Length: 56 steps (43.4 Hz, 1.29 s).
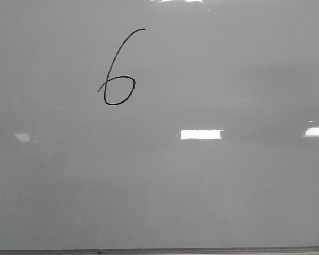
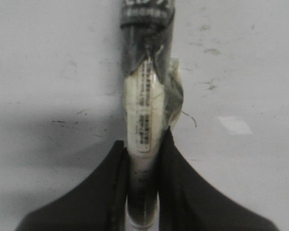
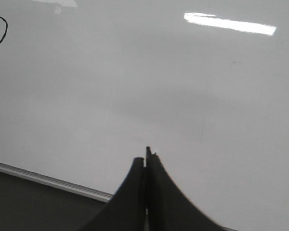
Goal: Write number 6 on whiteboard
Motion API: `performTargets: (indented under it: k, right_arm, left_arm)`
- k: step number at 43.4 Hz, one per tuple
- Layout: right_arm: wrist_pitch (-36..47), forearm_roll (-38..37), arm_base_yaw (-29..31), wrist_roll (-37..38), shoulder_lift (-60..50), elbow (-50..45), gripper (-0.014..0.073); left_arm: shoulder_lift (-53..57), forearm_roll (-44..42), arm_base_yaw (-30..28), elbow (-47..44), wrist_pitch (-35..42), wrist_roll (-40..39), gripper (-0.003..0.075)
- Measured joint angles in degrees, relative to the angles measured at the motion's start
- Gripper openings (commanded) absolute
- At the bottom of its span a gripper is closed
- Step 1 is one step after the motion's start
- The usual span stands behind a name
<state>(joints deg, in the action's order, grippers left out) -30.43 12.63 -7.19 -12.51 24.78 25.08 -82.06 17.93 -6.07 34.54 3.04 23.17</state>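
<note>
**A 6 on the board, marker in the left gripper**

The number 6 [image 1: 118, 71] sits at eleven o'clock on the whiteboard [image 1: 212, 191]. The left gripper [image 2: 143, 144] pinches a marker [image 2: 144, 110] between its jaws. The right gripper [image 3: 145, 161] has its jaws pressed together, holding nothing.

A bright rectangular light reflection [image 1: 201, 134] is glaring just right of centre in the front view. A second glare patch [image 1: 317, 131] is shining at the right edge, a fainter one [image 1: 22, 137] is glowing at the left, and a sliver [image 1: 178, 1] is showing along the top edge. In the right wrist view, a long strip of reflected light [image 3: 229, 23] is gleaming at the upper right, while a dark, dull surface [image 3: 29, 207] is filling the lower left corner. A soft grey shadow [image 2: 53, 134] is lying across the left of the left wrist view.
</note>
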Motion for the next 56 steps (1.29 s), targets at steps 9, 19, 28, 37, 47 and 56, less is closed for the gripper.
performTargets:
  k: [9, 19, 28, 37, 47, 56]
  right_arm:
    - [0.0, 0.0, 0.0, 0.1, 0.0, 0.0, -0.0069]
    - [0.0, 0.0, 0.0, 0.1, 0.0, 0.0, -0.0069]
    - [0.0, 0.0, 0.0, 0.1, 0.0, 0.0, -0.0069]
    - [0.0, 0.0, 0.0, 0.1, 0.0, 0.0, -0.0069]
    - [0.0, 0.0, 0.0, 0.1, 0.0, 0.0, -0.0069]
    - [0.0, 0.0, 0.0, 0.1, 0.0, 0.0, -0.0069]
  left_arm:
    - [-2.7, 0.0, 0.0, -0.1, 2.7, 0.0, 0.0055]
    - [-3.1, 0.0, 0.0, -0.1, 3.5, 0.0, 0.0147]
    - [-3.3, 0.0, 0.0, -0.1, 4.0, 0.0, 0.0347]
    - [-3.3, 0.3, -0.3, -0.1, 4.4, 0.0, 0.0423]
    - [-3.3, 0.3, -0.3, -0.1, 4.5, 0.0, 0.0484]
    - [-3.3, 0.3, -0.3, -0.1, 4.5, 0.0, 0.0486]
